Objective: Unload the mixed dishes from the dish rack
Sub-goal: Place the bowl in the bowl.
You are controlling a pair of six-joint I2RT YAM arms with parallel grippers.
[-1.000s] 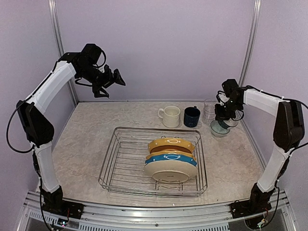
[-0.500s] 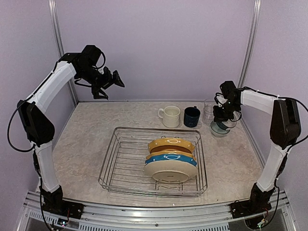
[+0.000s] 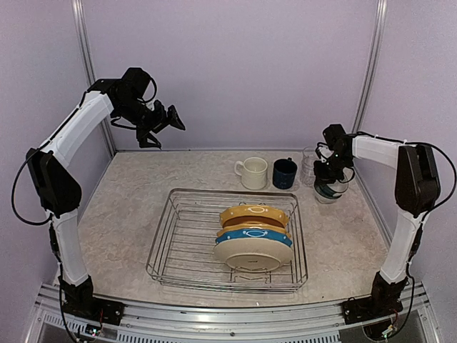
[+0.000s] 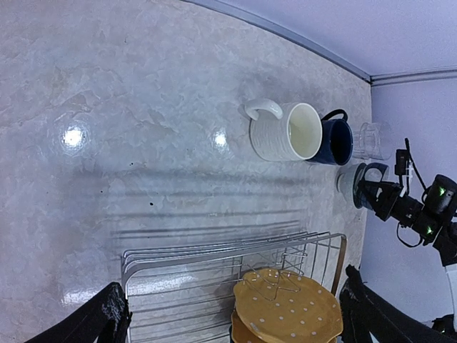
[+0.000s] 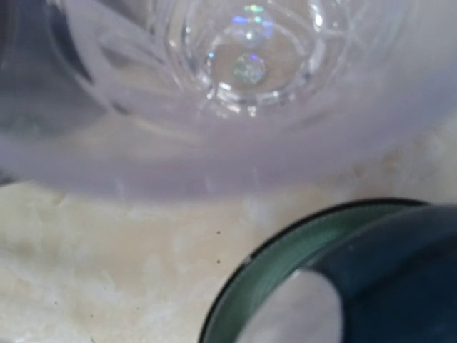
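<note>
Teal bowl (image 3: 330, 190) is being set into a clear bowl on the table (image 3: 121, 207) just past the dish rack's (image 3: 214, 190) far right corner, right gripper (image 3: 329, 174) pinched narrow on its rim, glass tumbler (image 3: 310, 164) right beside. Rack's only got plates (image 3: 253, 236) in it, mustard plate (image 3: 253, 213) at the back, cream plate (image 3: 250, 256) in front, on edge in the right half, edges running left-right. Nearer the right arm imo; left gripper (image 3: 166, 121) hangs wide open, high far left.

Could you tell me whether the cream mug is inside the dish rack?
Out: the cream mug stands on the table, beyond the dish rack.
</note>
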